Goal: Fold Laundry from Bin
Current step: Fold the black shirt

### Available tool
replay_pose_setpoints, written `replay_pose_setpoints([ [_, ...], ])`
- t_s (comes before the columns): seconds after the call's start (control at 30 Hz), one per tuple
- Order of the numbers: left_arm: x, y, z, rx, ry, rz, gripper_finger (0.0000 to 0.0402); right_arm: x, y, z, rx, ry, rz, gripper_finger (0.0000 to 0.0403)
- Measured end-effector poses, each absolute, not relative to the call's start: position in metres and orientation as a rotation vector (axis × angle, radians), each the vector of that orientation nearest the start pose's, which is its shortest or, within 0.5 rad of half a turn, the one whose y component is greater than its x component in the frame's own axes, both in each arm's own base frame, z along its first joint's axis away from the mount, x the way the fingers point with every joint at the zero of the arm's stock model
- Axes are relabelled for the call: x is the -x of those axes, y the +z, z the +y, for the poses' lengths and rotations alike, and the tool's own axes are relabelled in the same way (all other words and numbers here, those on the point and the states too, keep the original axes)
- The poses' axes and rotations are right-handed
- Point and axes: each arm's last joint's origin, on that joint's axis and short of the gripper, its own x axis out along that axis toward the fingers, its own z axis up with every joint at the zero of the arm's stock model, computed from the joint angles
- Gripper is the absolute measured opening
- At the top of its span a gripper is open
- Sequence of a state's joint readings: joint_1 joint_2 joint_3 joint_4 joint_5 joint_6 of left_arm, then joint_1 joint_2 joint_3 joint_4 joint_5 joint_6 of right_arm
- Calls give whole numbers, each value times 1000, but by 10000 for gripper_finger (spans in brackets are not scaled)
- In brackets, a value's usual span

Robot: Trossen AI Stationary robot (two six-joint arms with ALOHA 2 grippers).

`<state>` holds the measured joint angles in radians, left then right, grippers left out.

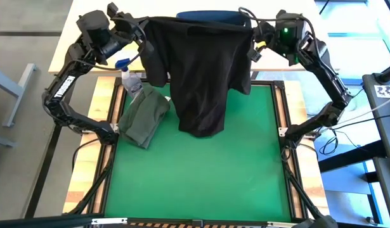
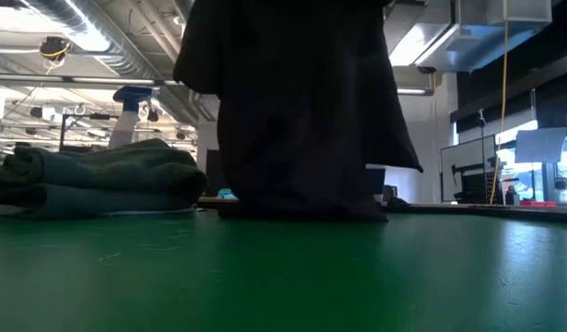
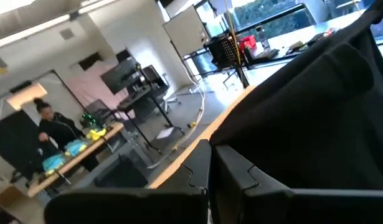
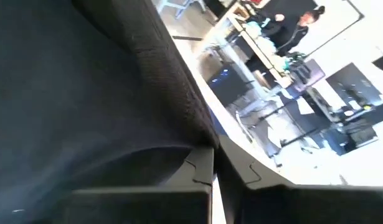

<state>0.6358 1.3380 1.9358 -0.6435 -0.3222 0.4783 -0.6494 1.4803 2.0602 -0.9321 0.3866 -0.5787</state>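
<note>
Right now your left gripper and right gripper each pinch an upper corner of the black shirt, fingers pressed together on the cloth. You have it stretched between them above the far edge of the green mat, its hem touching the mat. The folded olive garment lies left of it, beside a spray bottle. Behind the shirt, probably the bin, mostly hidden.
</note>
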Motion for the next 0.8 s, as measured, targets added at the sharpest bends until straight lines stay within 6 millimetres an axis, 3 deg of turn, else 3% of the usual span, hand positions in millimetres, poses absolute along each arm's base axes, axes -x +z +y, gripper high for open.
replay_pose_setpoints([
  [0.17,-176,537,140,-344,831,273,4,-195,515,-161,383,-807,635,5],
  [0.37,-183,527,126,-89,577,260,4,-180,510,-140,164,-577,611,5],
  [0.6,-196,525,95,145,188,229,4,-153,515,-105,-58,-245,536,5],
  [0.8,-211,532,58,179,-68,169,4,-128,529,-73,-146,134,375,5],
])
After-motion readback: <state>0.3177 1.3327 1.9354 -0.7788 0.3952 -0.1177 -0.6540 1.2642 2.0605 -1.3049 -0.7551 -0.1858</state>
